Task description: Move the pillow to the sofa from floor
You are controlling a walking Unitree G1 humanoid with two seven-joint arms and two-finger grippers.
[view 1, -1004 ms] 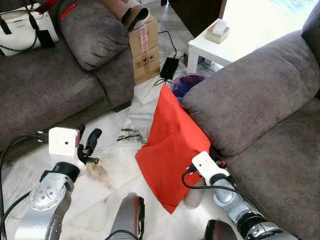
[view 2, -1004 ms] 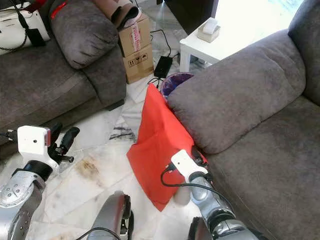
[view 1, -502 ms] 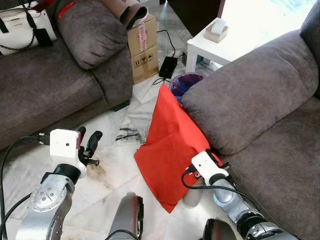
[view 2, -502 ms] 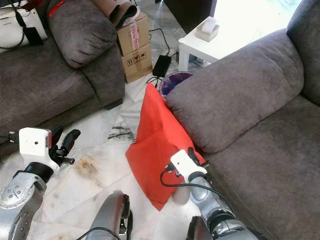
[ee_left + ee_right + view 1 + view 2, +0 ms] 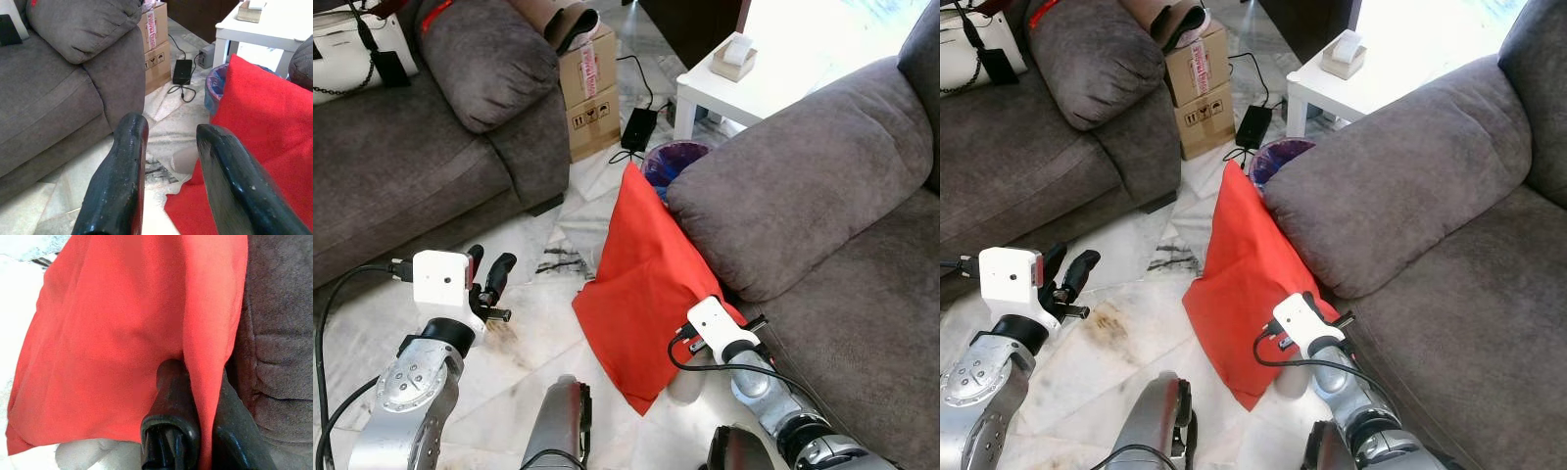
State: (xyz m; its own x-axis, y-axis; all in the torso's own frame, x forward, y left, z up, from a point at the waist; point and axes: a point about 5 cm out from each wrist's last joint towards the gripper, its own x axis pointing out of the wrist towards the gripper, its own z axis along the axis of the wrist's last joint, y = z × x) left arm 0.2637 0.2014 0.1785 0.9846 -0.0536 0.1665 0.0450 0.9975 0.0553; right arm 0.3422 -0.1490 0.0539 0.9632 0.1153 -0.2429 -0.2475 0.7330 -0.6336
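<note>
The red pillow (image 5: 641, 284) stands on edge on the marble floor, leaning against the arm of the grey sofa (image 5: 803, 176) on my right. My right gripper (image 5: 736, 315) is at the pillow's lower right edge, beside the sofa base. In the right wrist view its two black fingers (image 5: 171, 396) are shut on a fold of the red pillow (image 5: 112, 342). My left gripper (image 5: 489, 279) hovers open over the floor to the left of the pillow, with nothing between its fingers (image 5: 122, 166); the pillow (image 5: 254, 137) lies to its right.
A second grey sofa (image 5: 401, 166) runs along the left, with a white handbag (image 5: 352, 49) on it. Between the sofas sit a cardboard box (image 5: 592, 83), a black power adapter (image 5: 638, 125) with cable, a purple bin (image 5: 675, 162) and a white side table (image 5: 773, 69).
The view has drifted slightly. The pillow's lower edge has shifted a little to the left with my right gripper still on it. My left gripper has barely moved.
</note>
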